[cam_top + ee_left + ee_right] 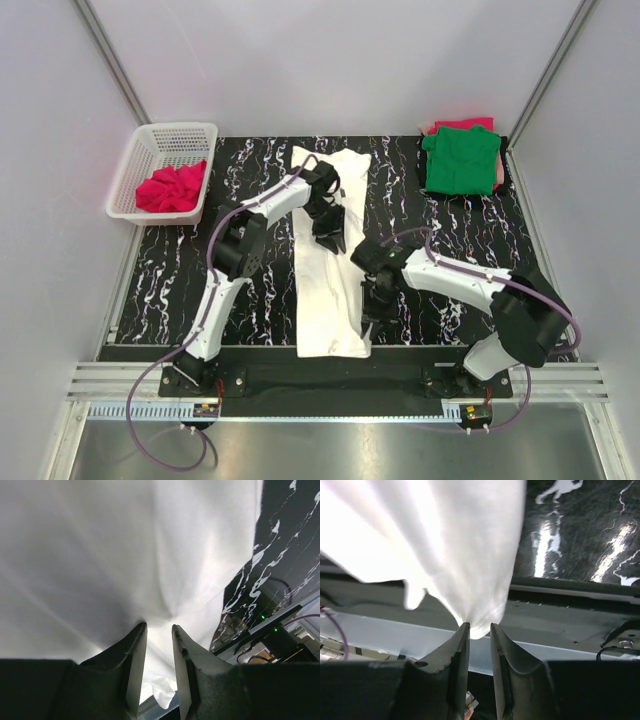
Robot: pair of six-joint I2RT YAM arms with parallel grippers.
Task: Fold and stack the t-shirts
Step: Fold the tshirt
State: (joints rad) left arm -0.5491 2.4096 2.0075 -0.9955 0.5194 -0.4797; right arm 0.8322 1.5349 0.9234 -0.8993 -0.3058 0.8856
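So the white t-shirt (325, 270) is laid out in the middle of the desk (450, 230) as one long narrow strip. It runs from the far side down to the near edge, right between the two arms. It looks folded lengthwise, with the sleeves tucked out of sight.

The left arm (235, 250) reaches in over the strip, and the left jaws are down on the cloth about halfway along it. In the left wrist view the fabric (125, 545) puckers into a little star right at the tips, with creases fanning out, but the jaws are part open, holding nothing.

The right arm (470, 280) comes in from the other side, and the right jaws sit at the strip's right edge, down near the front of the desk. In the right wrist view the cloth (445, 540) narrows to a point that disappears between the two tips, but that one is part open as well, not grasping the white shirt.

Off in the far right corner, a green t-shirt (460, 160) lies folded on top of something pinkish-red (465, 124) that peeks out around it. Over on the left a white basket (176, 140) sits just off the desk's far left corner, with a pinkish-red t-shirt (172, 187) crumpled up inside it.
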